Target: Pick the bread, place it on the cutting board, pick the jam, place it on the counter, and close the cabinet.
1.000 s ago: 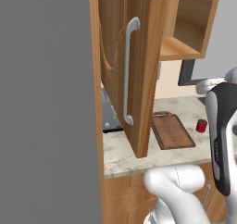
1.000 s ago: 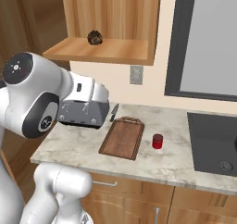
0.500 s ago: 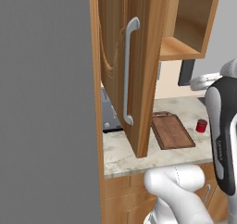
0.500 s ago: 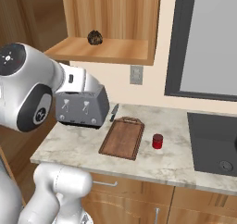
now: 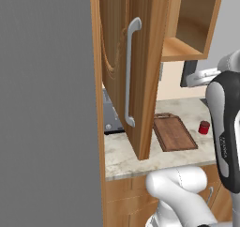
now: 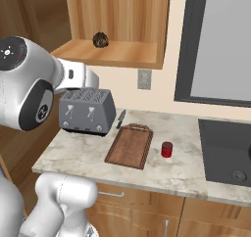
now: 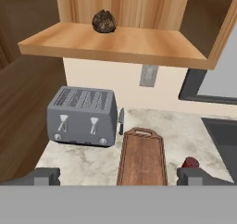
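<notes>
Nothing done yet, as I read it. The bread [image 6: 101, 39] sits on the open cabinet shelf [image 6: 117, 54], upper centre of the right base frame, not on the cutting board [image 6: 129, 146], which lies bare mid-frame. The jam [image 6: 167, 149] already stands on the counter [image 6: 78, 153] just right of the board, so that step looks finished or unneeded. The cabinet door [image 5: 129, 66] hangs wide open. My gripper [image 7: 119, 177] holds nothing, tips spread far apart at the bottom corners of the hand frame. The toaster [image 6: 87, 111] sits left of the board.
</notes>
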### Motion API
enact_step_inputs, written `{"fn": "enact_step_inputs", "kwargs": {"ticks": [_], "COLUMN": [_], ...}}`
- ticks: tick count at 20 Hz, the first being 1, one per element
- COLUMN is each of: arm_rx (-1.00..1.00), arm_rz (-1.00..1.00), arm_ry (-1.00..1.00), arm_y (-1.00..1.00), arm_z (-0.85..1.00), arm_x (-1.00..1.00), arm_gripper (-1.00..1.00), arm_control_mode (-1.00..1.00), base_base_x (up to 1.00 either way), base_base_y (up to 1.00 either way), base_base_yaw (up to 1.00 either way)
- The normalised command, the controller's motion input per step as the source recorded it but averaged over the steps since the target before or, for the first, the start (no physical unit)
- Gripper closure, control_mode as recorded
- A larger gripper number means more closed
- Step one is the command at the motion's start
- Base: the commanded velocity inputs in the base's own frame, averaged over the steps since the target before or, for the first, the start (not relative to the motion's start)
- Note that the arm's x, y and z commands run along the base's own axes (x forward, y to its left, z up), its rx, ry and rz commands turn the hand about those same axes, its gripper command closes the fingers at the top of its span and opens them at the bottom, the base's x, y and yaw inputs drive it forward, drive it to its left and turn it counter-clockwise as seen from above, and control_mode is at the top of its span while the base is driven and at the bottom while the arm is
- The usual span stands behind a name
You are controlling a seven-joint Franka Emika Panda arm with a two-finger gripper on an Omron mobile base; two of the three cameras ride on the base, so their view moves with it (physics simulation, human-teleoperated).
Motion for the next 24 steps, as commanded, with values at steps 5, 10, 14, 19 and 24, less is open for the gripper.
{"fn": "enact_step_inputs", "kwargs": {"ticks": [5,10,14,19,24], "arm_rx": [0.00,0.00,0.01,0.02,0.01], "arm_rz": [0.03,0.00,0.00,0.01,0.02], "arm_ry": [-0.07,-0.08,-0.04,-0.01,0.00], "arm_y": [0.09,0.05,0.09,0.14,0.19], "arm_z": [0.08,0.10,0.20,0.28,0.12], "arm_x": [0.23,0.32,0.27,0.14,0.20], "arm_gripper": [-1.00,-1.00,-1.00,-1.00,-1.00], "arm_control_mode": [-1.00,-1.00,-1.00,-1.00,-1.00], "base_base_x": [0.00,0.00,0.00,0.00,0.00], "base_base_y": [0.00,0.00,0.00,0.00,0.00], "base_base_yaw": [0.00,0.00,0.00,0.00,0.00]}}
